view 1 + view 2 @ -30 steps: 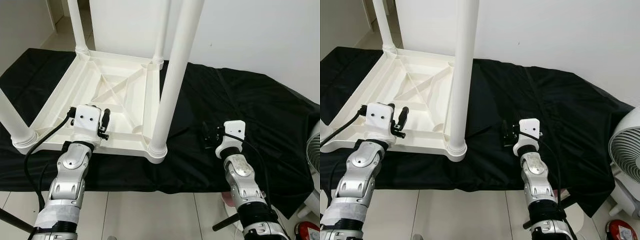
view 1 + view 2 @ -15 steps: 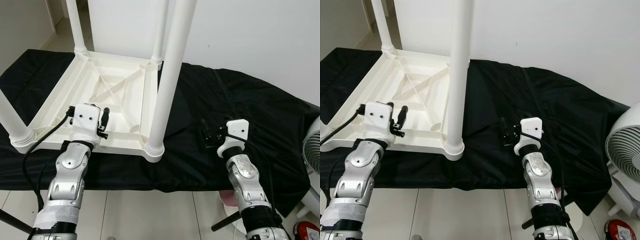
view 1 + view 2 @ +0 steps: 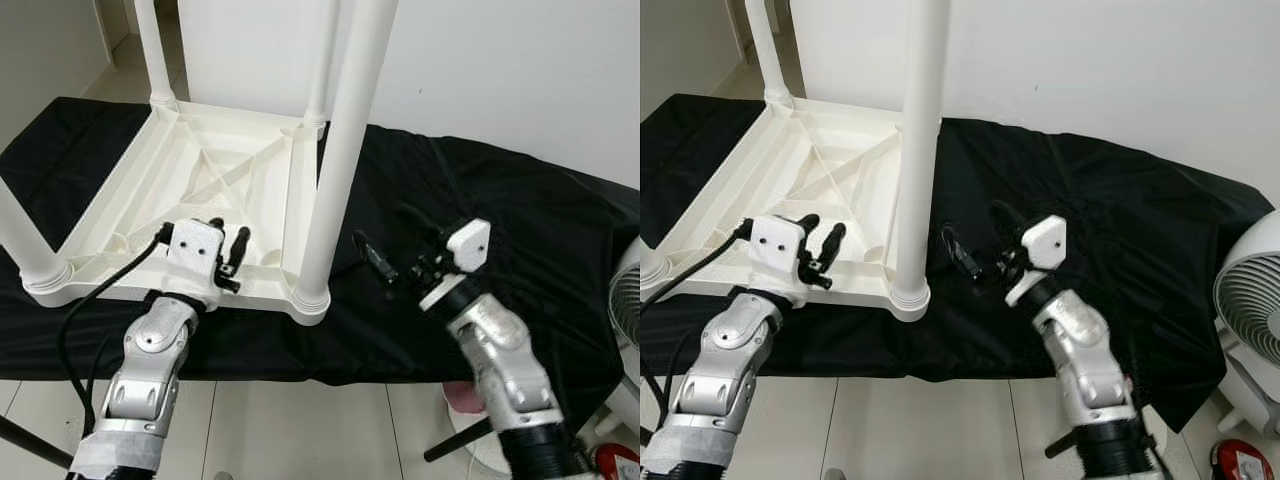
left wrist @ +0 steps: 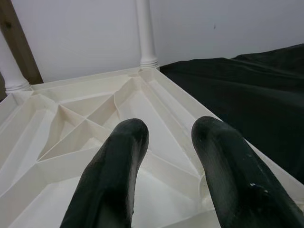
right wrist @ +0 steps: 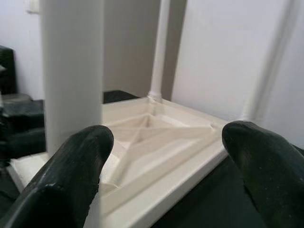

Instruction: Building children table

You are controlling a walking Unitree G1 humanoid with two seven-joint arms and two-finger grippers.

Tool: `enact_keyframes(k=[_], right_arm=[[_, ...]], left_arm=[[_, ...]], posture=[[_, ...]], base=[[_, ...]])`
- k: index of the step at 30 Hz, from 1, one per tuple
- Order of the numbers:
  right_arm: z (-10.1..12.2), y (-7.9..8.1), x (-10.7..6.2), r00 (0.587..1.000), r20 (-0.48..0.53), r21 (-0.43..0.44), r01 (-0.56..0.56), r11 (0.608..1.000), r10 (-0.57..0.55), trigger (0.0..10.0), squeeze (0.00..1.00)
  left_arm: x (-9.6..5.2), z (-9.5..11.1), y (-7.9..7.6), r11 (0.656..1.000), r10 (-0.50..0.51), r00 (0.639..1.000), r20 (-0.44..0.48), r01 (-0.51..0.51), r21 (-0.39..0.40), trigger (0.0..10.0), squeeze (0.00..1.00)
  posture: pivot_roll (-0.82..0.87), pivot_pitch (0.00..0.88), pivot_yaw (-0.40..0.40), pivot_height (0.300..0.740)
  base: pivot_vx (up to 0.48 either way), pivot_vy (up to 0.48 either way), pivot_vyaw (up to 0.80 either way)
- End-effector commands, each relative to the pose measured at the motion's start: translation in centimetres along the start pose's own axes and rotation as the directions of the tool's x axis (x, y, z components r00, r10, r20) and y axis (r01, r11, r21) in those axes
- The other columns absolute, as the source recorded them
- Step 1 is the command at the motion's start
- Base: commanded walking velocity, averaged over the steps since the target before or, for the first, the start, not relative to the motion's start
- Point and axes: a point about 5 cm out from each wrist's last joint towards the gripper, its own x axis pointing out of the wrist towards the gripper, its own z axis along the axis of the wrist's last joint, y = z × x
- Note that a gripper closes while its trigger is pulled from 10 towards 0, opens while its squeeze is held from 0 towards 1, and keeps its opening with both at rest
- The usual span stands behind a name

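A white plastic children's table (image 3: 240, 180) lies upside down on a black cloth (image 3: 520, 230), its legs pointing up. My left gripper (image 3: 228, 236) is open above the table's near edge, just left of the near right leg (image 3: 340, 150); its wrist view looks past the fingertips (image 4: 128, 137) onto the ribbed underside (image 4: 80, 118). My right gripper (image 3: 385, 240) is wide open over the cloth, just right of that leg and pointing at it. In the right wrist view the leg (image 5: 73, 71) stands beyond the left fingertip (image 5: 90, 142). Neither gripper holds anything.
The cloth-covered surface ends at a near edge with tiled floor (image 3: 300, 430) below. A white fan (image 3: 1252, 290) stands at the right, with a red object (image 3: 1240, 462) on the floor by it. A white wall (image 3: 500, 70) runs behind.
My right gripper has swung left towards the near right leg and spread its fingers wide. My left gripper has shifted a little right along the table's near edge.
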Motion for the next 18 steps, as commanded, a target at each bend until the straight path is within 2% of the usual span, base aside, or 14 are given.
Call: enact_keyframes(k=[1, 3, 8, 9, 14, 15, 17, 18], right_arm=[[0.2, 0.2, 0.0, 0.999, -0.011, 0.012, -0.053, 0.998, 0.054, 10.0, 0.00], [1.0, 0.2, 0.2, 0.991, -0.010, 0.022, -0.132, 0.991, 0.133, 10.0, 0.00], [2.0, 0.1, 0.6, 0.982, 0.002, 0.017, -0.190, 0.982, 0.190, 10.0, 0.00], [2.6, 0.2, 1.2, 0.979, 0.028, 0.019, -0.203, 0.979, 0.202, 10.0, 0.00], [2.8, 0.3, 1.4, 0.977, 0.038, 0.024, -0.209, 0.978, 0.208, 10.0, 0.00], [3.2, 0.9, 2.4, 0.974, 0.068, 0.039, -0.218, 0.975, 0.215, 10.0, 0.00], [3.2, 0.9, 2.4, 0.974, 0.068, 0.039, -0.218, 0.975, 0.215, 10.0, 0.00], [3.4, 1.3, 3.0, 0.972, 0.086, 0.050, -0.224, 0.973, 0.220, 10.0, 0.00]], left_arm=[[-0.2, -0.1, -1.1, 0.987, -0.158, 0.987, -0.010, 0.158, -0.006, 10.0, 0.00], [-0.5, -0.4, -1.7, 0.976, -0.216, 0.976, -0.027, 0.216, -0.005, 10.0, 0.00], [-1.2, -1.1, -2.8, 0.953, -0.302, 0.951, -0.064, 0.304, 0.019, 10.0, 0.00], [-1.4, -1.3, -3.2, 0.944, -0.325, 0.943, -0.075, 0.328, 0.025, 10.0, 0.00], [-1.5, -1.3, -3.4, 0.942, -0.332, 0.940, -0.078, 0.335, 0.026, 10.0, 0.00], [-1.3, -1.2, -3.4, 0.943, -0.327, 0.942, -0.077, 0.330, 0.031, 10.0, 0.00], [-1.3, -1.2, -3.4, 0.943, -0.327, 0.942, -0.077, 0.330, 0.031, 10.0, 0.00], [-1.3, -1.1, -3.4, 0.945, -0.323, 0.943, -0.077, 0.326, 0.034, 10.0, 0.00]], posture=[[0.11, 0.062, -0.068, 0.740], [0.11, 0.057, -0.067, 0.740], [0.11, 0.053, -0.069, 0.740], [0.11, 0.054, -0.068, 0.740], [0.11, 0.054, -0.068, 0.740], [0.12, 0.051, -0.075, 0.740], [0.12, 0.051, -0.075, 0.740], [0.12, 0.052, -0.077, 0.740]], base=[[0.000, 0.000, 0.00], [0.000, 0.000, 0.00], [0.000, 0.000, 0.00], [0.000, 0.000, 0.00], [0.000, 0.000, 0.00], [0.000, 0.000, 0.00], [0.000, 0.000, 0.00], [0.000, 0.000, 0.00]])
